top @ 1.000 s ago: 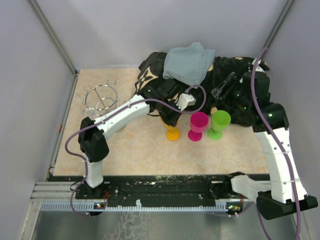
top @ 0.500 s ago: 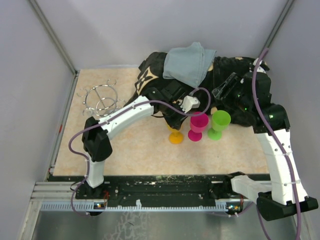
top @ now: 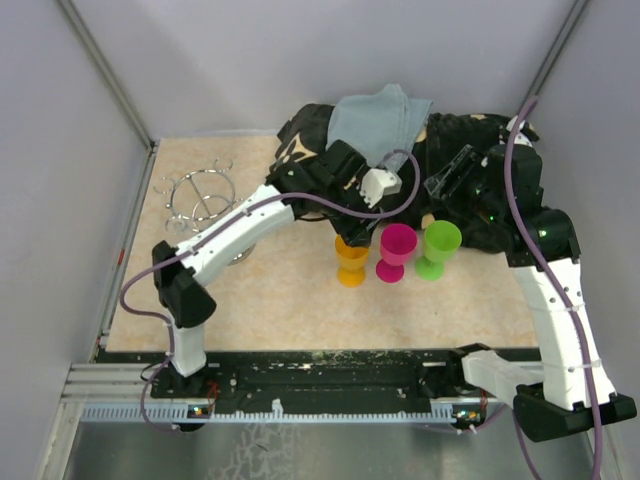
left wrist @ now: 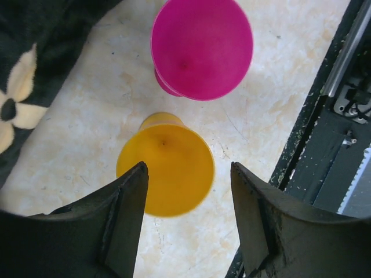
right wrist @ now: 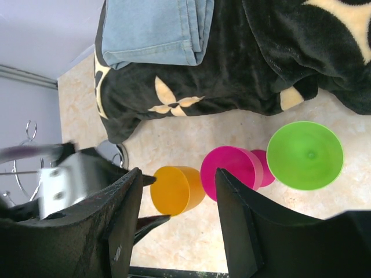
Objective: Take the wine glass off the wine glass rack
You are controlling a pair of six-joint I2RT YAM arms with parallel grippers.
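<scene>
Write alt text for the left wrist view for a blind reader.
From above, an orange wine glass stands upright on the beige table between the open fingers of the left gripper. A magenta wine glass stands just beyond it, and a black floral blanket fills the upper left corner.

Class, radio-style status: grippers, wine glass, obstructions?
Left gripper open over orange wine glass, upright on table, off rack. Right gripper open, empty. Pink glass close beside it.

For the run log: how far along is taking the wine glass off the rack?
Done: the wine glass rack looks bare; orange glass, pink glass and green glass stand on the table. In hand: nothing; the left end effector hangs open over the orange glass, the right end effector open too. Left: probably only retreating.
</scene>
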